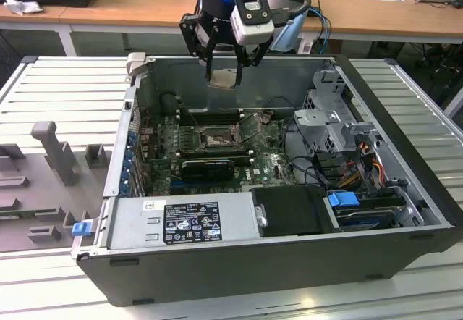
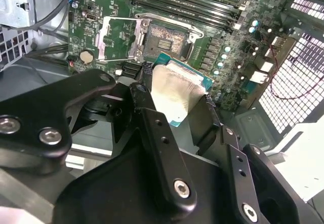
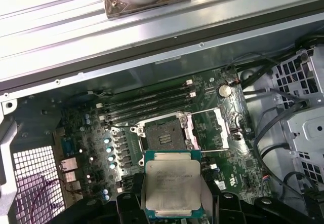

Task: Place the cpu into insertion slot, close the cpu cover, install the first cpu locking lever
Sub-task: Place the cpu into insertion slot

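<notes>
My gripper (image 1: pixel 223 74) hangs above the open computer case, shut on the cpu (image 1: pixel 223 81), a pale silver square chip on a green edge. In both wrist views the cpu (image 3: pixel 171 182) (image 2: pixel 172 84) sits between the black fingers (image 3: pixel 129 199) (image 2: pixel 143 93), held flat and well above the board. The insertion slot (image 1: pixel 215 140) (image 3: pixel 164 133) (image 2: pixel 165 38) lies bare and open on the green motherboard, below the chip. The cpu cover (image 3: pixel 211 128) (image 2: pixel 119 38), a silvery frame, is swung open beside the slot.
Memory slots (image 1: pixel 208 116) run behind the socket and a long black expansion card (image 1: pixel 210 166) lies in front. A power supply (image 1: pixel 181 222) fills the case front, and a drive cage (image 1: pixel 336 121) with cables (image 1: pixel 362 164) stands at the exterior view's right. Case walls (image 1: pixel 123 146) surround the board.
</notes>
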Controlling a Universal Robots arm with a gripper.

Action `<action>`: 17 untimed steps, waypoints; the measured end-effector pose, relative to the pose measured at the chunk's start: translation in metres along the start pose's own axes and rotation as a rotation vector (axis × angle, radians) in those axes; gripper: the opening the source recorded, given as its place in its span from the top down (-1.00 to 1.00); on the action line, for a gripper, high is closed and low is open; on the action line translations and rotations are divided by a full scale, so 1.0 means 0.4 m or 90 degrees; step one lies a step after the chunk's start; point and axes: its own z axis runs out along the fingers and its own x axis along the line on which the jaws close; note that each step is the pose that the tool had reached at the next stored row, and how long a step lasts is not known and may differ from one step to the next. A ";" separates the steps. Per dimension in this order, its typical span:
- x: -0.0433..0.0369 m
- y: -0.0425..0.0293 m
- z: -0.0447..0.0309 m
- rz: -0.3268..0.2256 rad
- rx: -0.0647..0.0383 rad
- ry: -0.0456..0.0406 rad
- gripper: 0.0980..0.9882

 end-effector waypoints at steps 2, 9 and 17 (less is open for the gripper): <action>0.000 0.000 0.000 0.005 0.000 -0.0004 0.04; 0.000 0.000 0.000 0.018 0.000 -0.0016 0.04; 0.000 0.000 0.000 0.035 -0.001 -0.0031 0.04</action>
